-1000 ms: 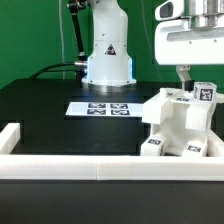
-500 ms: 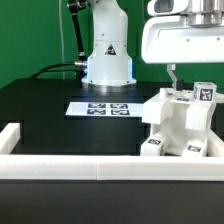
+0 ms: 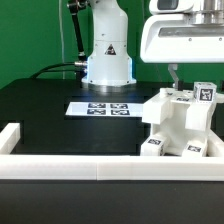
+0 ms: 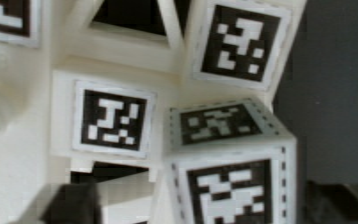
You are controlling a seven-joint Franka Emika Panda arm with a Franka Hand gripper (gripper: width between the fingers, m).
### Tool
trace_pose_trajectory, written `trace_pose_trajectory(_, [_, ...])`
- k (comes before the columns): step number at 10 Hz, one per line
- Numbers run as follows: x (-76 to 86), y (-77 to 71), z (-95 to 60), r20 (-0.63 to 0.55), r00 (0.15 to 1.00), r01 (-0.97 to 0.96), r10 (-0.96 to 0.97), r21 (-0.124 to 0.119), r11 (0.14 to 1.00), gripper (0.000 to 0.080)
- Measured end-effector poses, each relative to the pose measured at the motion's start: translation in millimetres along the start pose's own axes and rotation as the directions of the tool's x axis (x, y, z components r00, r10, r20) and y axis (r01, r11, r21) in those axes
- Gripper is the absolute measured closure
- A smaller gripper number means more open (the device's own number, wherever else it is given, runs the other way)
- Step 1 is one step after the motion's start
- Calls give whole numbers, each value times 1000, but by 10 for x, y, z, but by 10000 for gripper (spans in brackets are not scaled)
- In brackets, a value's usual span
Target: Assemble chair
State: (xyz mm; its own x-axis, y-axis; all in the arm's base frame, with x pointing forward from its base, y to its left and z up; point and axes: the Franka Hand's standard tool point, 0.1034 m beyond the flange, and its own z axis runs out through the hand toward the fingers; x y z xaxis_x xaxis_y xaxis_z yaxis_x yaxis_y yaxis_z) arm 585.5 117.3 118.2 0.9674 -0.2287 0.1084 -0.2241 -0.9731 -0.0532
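The white chair (image 3: pixel 180 128), built from blocky tagged parts, stands on the black table at the exterior view's right. My gripper (image 3: pixel 190 78) hovers just above the chair's top, and one thin finger (image 3: pixel 175 72) shows above the left top part. In the wrist view the chair's tagged parts (image 4: pixel 114 120) fill the frame. My gripper (image 4: pixel 202 205) straddles one tagged part with its dark fingertips (image 4: pixel 60 205) standing apart on either side, with a gap to the part. The gripper is open and holds nothing.
The marker board (image 3: pixel 100 107) lies flat on the table in front of the robot base (image 3: pixel 107 55). A low white wall (image 3: pixel 60 166) runs along the table's front, with a corner post at the left (image 3: pixel 10 135). A green backdrop stands behind.
My gripper has shifted a little toward the exterior view's left over the chair's top. The chair has not moved.
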Motion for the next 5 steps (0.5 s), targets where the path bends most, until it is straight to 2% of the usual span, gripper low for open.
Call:
trace_pose_trajectory(1, [0,0,1,0,1000,-14,14,0,1000,516])
trace_pose_trajectory(3, [1,1,1,0,1000,-31,31,0,1000,514])
trace_pose_trajectory(5, [-2,-2,3,1,986,-169,169,3,986,514])
